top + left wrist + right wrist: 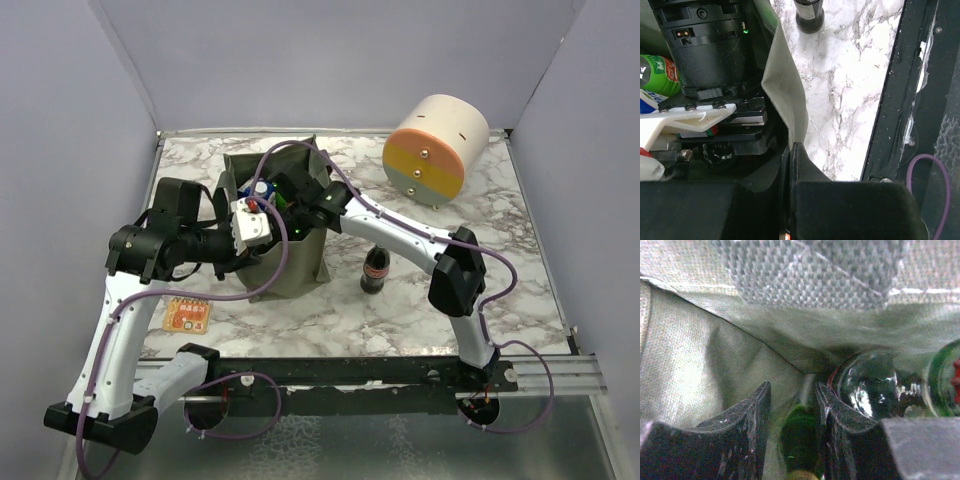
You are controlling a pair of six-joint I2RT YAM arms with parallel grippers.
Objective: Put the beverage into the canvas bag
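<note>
The olive-green canvas bag (290,262) stands upright at mid-table. My left gripper (790,152) is shut on its near rim, the fabric edge (785,90) running down between the fingers. My right gripper (792,400) is reaching down inside the bag. Between its fingers stands the beverage (799,440), a dark green bottle top. The right finger lies against it, and a narrow strip of canvas shows between it and the left finger, so the jaws are slightly open. In the top view the right wrist (300,205) hides the bottle.
Inside the bag lie other bottles: a shiny dark one (870,385) and a green one (945,380). A cola bottle (375,270) stands on the marble right of the bag. A cream-and-orange cylinder (437,148) sits back right. An orange packet (186,317) lies front left.
</note>
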